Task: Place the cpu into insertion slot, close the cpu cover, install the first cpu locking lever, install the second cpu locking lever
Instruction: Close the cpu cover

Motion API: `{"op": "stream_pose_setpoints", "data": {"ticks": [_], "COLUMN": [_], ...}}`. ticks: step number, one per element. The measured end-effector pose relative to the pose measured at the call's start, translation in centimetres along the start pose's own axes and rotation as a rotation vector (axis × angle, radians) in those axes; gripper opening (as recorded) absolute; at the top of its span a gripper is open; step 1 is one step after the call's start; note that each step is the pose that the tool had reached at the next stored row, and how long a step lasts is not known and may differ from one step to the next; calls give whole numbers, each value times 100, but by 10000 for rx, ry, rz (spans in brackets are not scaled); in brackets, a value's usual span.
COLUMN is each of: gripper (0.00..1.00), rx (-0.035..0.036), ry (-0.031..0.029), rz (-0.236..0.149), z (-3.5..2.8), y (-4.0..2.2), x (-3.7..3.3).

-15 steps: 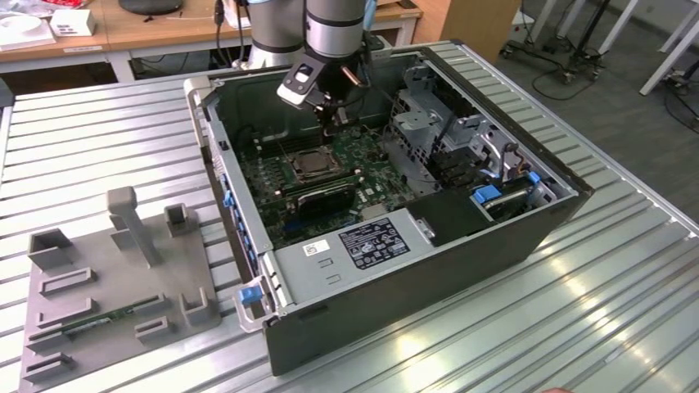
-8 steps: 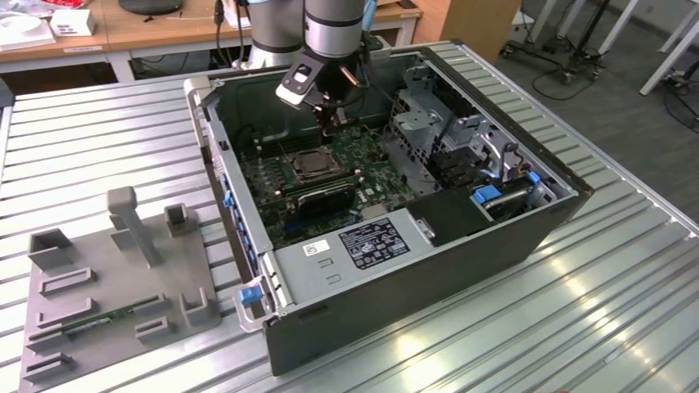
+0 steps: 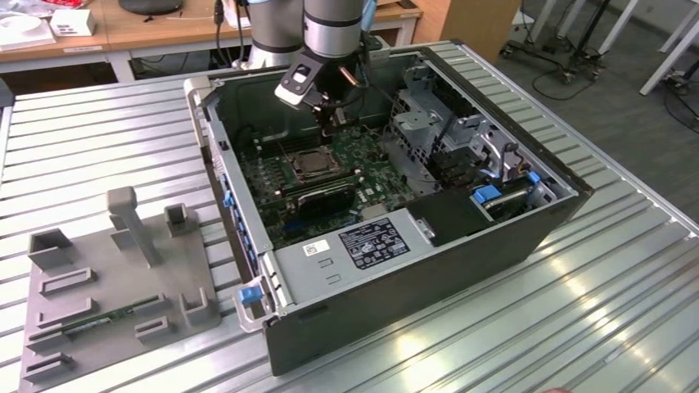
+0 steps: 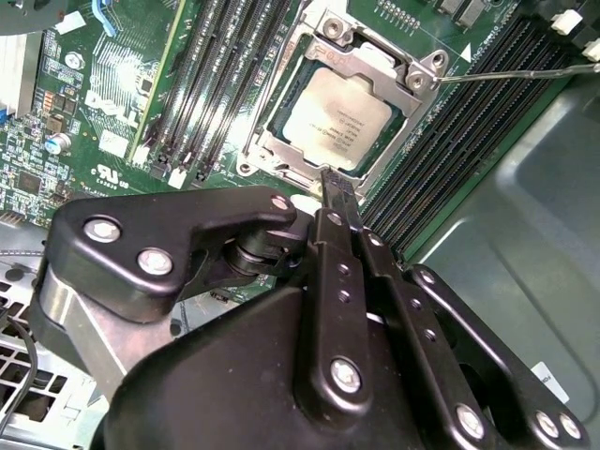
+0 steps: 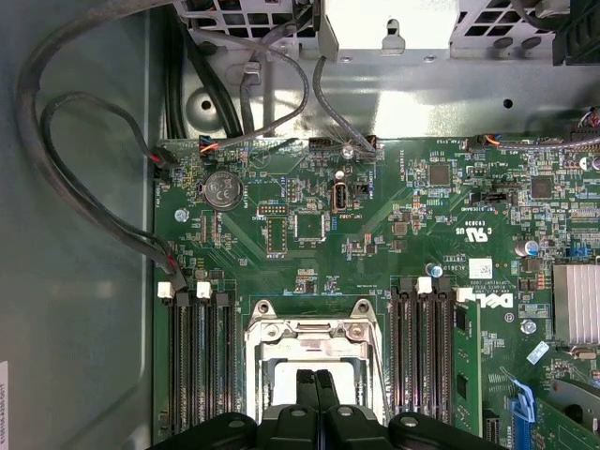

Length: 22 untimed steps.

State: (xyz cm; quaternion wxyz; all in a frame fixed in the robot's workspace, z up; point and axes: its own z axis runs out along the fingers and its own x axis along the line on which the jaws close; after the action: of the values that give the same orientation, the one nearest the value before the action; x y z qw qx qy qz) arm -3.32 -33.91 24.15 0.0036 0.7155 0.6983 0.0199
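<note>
While the arm leans from the far edge into the open computer case (image 3: 437,270) on the slatted metal table (image 3: 611,311), the exterior view shows its gripper (image 3: 324,116) pointing down at the motherboard (image 3: 366,151). It hangs just above and a little behind the insertion slot (image 3: 310,166). A grey fixture tray (image 3: 120,278) lies well apart, on the exterior view's left.

In the second wrist view the cpu (image 4: 337,117) already sits in the socket, its pale face showing through the cut-out of the cpu cover (image 4: 417,80), which lies flat over it. A thin locking lever (image 4: 525,71) sticks out sideways over the memory slots (image 4: 216,84) and looks unlatched. I cannot tell how the other lever stands. The gripper (image 4: 339,192) has its two black fingers pressed together with nothing between them, and its tip hangs near the socket's edge.

In the first wrist view the clenched gripper (image 5: 315,380) hangs over the cover's frame (image 5: 309,330), between the two banks of memory slots. A coin cell (image 5: 223,189) and looped cables (image 5: 94,122) lie beyond.

Placing and covering look done, so I judge that the first lever is the step in hand. That work seems to call for a push with the closed tip, swinging the rod down and under its catch, rather than a grasp.
</note>
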Motion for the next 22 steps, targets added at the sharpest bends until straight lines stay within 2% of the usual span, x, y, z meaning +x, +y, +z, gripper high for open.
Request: {"op": "stream_pose_setpoints", "data": {"ticks": [7,14,22], "gripper": [11,11,11], "rx": [0,-17,-15], "ry": [0,-2,2], "rz": [0,0,-101], "z": [0,11,12], "y": [-2,-65,-68], "x": [0,-2,-2]}}
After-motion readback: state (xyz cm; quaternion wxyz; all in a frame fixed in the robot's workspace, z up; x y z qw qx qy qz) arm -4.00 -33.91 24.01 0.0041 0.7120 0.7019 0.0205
